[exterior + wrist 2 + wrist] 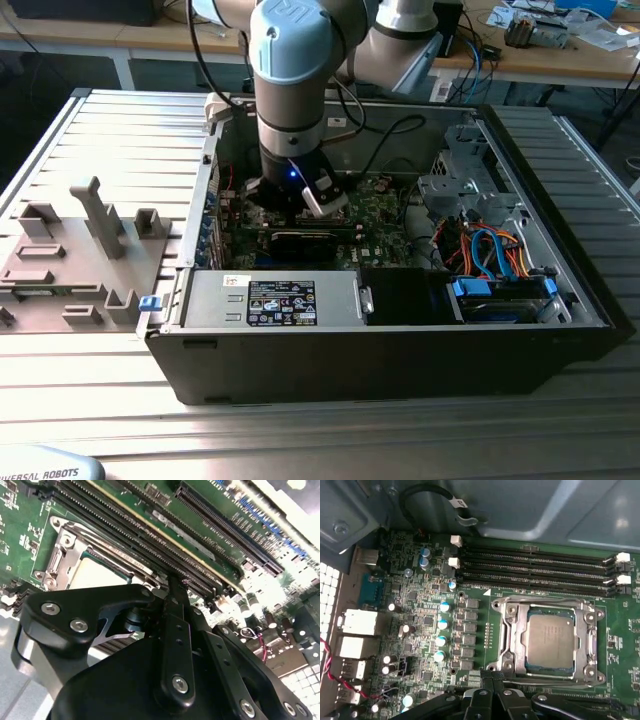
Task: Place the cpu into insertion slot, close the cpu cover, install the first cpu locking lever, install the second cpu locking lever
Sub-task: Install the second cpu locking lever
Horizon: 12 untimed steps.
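One Chip Seated, Cover Down: Working the Levers

One arm reached down into the open computer case [400,340] in the exterior view, its end effector [300,205] low over the green motherboard [385,200]. In the first wrist view the cpu [550,641] sat flat in the insertion slot [546,639], its silvery top showing through the window of the cpu cover [512,640], which lay down around it. The memory slots [535,570] ran just beside the socket.

In the second wrist view the end effector [172,592] had its black fingers [175,630] drawn together, tips near the socket's edge by the memory slots. They pinched nothing; nothing obvious showed between them.

As a judgement, the work stood at the locking-lever stage. Doing it well would call for pressing on the thin wire lever alone, keeping the tips off the chip's top and the memory slots' latches, and bearing down steadily so the lever did not spring free.
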Available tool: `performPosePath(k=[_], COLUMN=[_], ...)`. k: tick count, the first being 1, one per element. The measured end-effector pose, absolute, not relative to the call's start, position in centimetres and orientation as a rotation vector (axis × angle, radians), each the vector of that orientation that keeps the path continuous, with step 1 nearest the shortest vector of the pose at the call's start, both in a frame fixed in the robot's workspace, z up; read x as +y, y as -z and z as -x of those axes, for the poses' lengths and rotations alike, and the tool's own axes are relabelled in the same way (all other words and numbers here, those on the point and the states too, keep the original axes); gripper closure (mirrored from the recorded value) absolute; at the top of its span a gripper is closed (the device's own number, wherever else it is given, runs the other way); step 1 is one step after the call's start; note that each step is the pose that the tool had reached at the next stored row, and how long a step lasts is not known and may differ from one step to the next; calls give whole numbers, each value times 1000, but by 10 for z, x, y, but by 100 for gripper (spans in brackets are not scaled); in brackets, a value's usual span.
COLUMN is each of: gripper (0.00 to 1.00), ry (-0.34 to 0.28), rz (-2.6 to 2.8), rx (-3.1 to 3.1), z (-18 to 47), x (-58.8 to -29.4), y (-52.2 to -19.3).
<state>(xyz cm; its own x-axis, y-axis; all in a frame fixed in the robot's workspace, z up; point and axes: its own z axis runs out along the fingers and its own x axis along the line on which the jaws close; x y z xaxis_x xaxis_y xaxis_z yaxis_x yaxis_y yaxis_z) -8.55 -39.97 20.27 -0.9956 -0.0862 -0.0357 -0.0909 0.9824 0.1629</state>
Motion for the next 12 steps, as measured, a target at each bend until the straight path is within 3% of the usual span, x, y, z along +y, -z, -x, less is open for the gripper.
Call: performPosePath(k=[12], gripper=[89], ry=[-261], rz=[159], rx=[3097], z=[86], x=[-394], y=[-201])
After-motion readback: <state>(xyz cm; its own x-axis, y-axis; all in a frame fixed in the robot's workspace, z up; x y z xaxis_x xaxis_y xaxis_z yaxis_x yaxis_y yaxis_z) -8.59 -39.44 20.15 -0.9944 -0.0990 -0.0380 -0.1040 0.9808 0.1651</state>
